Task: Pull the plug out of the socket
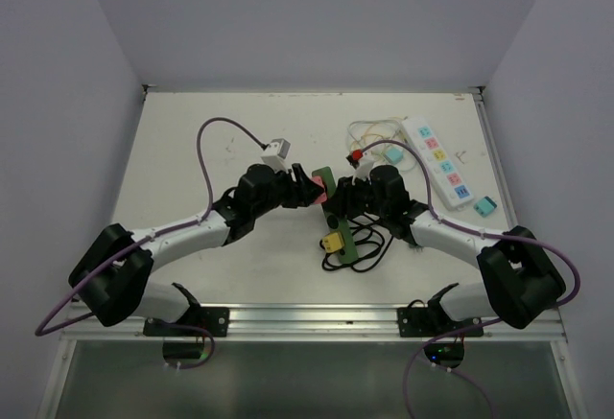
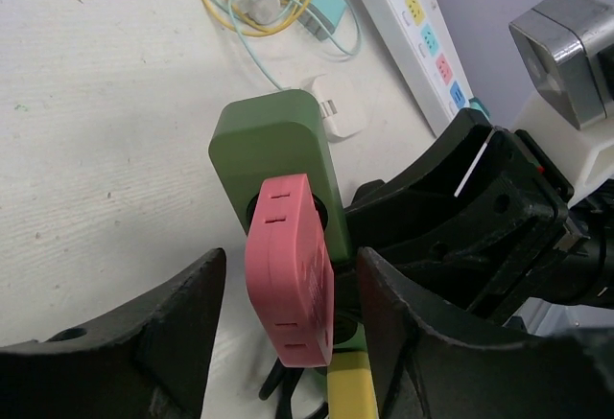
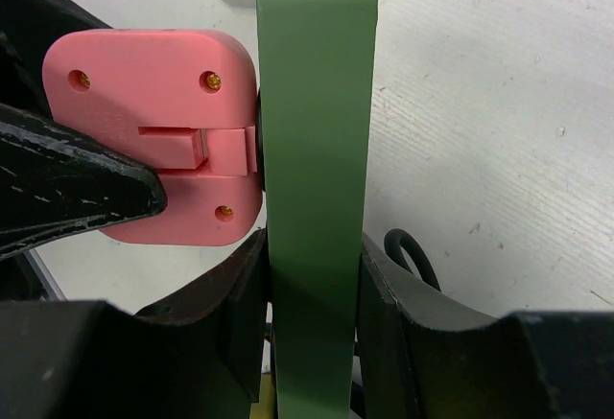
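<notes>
A green power strip point(image 1: 338, 218) is held on edge at mid-table. A pink plug point(image 1: 316, 189) sits in its socket on the left face, and a yellow plug point(image 1: 333, 242) sits lower down. My right gripper point(image 3: 312, 246) is shut on the green strip point(image 3: 317, 103), one finger on each broad face, just below the pink plug point(image 3: 153, 131). My left gripper point(image 2: 290, 256) is open and straddles the pink plug point(image 2: 288, 266), with a gap on each side. The strip's rounded end point(image 2: 273, 141) shows beyond the plug.
A white power strip point(image 1: 438, 162) with coloured sockets lies at the back right, with thin yellow and teal cables point(image 1: 369, 136) beside it. A teal block point(image 1: 485, 206) lies near the right edge. A black cable coil point(image 1: 360, 251) lies under the green strip. A white plug point(image 2: 331, 112) lies behind the strip.
</notes>
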Controlling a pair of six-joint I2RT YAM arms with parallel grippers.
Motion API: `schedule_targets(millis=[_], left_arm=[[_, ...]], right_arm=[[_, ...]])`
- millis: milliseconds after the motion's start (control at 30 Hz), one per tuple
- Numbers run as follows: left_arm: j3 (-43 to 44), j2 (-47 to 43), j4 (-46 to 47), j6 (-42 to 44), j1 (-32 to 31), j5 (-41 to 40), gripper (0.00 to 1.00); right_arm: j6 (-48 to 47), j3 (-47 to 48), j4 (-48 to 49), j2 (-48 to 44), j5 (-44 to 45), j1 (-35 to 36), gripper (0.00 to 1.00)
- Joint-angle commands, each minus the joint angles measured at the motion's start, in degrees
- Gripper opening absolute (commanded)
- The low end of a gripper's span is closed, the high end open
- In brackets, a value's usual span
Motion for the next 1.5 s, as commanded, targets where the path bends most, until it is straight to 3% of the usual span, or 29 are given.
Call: schedule_targets(millis=[0,167,200,300,367,667,933,1467], left_arm=[[2.3,1.1,3.7,-1.6,-0.2,-0.6,0.57],[1.2,1.0,4.1,-2.7,-0.7,-0.8,0.33],[0.8,0.6,4.1,-2.8,-0.7,-0.8,0.24],[0.0,-0.5,3.3,-3.2,-0.7,-1.6,0.07],[-0.1,-1.4,2.4,-3.1,-0.7,-2.0,0.00],[-0.7,-9.0,-4.4,-3.2,-0.8,-7.0,0.00],[-5.0,-16.7,-5.9,-4.8,-0.8,-8.6,0.00],[-8.2,-32.7,-18.1,-9.5,-0.8,-13.2,0.00]], right_arm=[[-0.6,-0.3,2.5,0.2,-2.0,0.0,0.00],[-0.4,-0.2,2.3,0.3,-1.7,-0.1,0.00],[-0.5,-0.3,2.3,0.3,-1.2,0.0,0.00],[-0.5,-0.2,1.5,0.3,-0.2,0.0,0.00],[-0.6,0.4,0.4,0.6,1.5,0.0,0.00],[0.6,2.7,-6.0,3.9,11.1,-0.2,0.00],[2.3,4.2,-8.5,7.7,12.7,-1.6,0.00],[2.9,4.3,-8.5,9.1,13.3,-2.8,0.00]])
